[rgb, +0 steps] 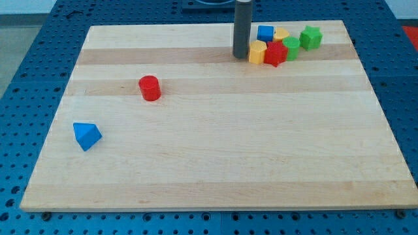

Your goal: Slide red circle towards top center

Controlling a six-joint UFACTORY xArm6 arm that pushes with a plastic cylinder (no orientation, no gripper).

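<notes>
A pale wooden board [215,163] lies on a blue perforated bench [39,39], and I work over it with no hand at all, only a bare rod holding nothing. My tip [241,57] stands near the view's top centre, just left of a yellow block [257,51] that touches a red star-like block [275,55]; behind them crowd a blue cube [265,32], another yellow block [281,34] and two green blocks [291,47] [311,36]. The red circle [149,87] sits well apart at the view's left, a blue triangular block [86,136] below it. Crossing over carelessly, I might drag the cluster, or strike the circle off-centre and send it sideways.
</notes>
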